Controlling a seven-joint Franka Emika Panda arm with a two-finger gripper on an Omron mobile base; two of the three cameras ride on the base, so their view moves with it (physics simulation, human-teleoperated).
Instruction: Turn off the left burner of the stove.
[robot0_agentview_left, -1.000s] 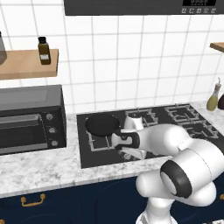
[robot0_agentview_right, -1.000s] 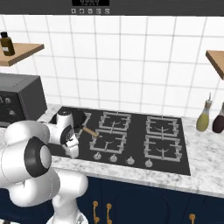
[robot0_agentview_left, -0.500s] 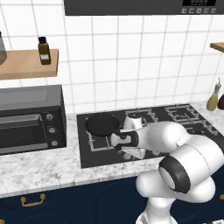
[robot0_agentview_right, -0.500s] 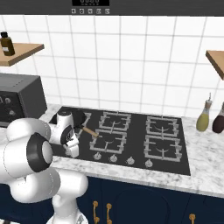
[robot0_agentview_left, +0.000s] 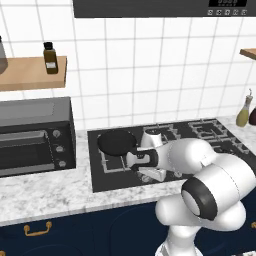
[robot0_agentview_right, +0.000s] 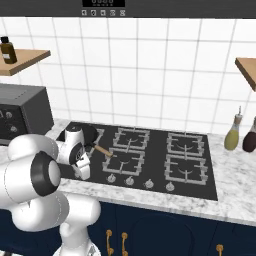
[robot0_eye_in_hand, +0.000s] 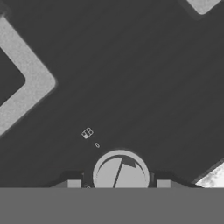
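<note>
My two-finger gripper (robot0_eye_in_hand: 119, 183) sits low over the wide flat black gas stove (robot0_eye_in_hand: 131, 78), its small round silver knob (robot0_eye_in_hand: 120, 173) dead ahead between my fingertips. Both tips flank the knob; I can't tell whether they grip it

Marble counter (robot0_agentview_left: 45, 192); stove (robot0_agentview_right: 200, 172); toaster oven (robot0_agentview_left: 35, 135)

Home kitchen: gas stove (robot0_agentview_right: 150, 150), toaster oven (robot0_agentview_left: 35, 137), tiled wall (robot0_agentview_right: 150, 80), marble counter (robot0_agentview_left: 45, 192).

Toaster oven (robot0_agentview_left: 35, 137) left of stove (robot0_agentview_right: 150, 150) (pan (robot0_agentview_left: 117, 142) on it).
</note>
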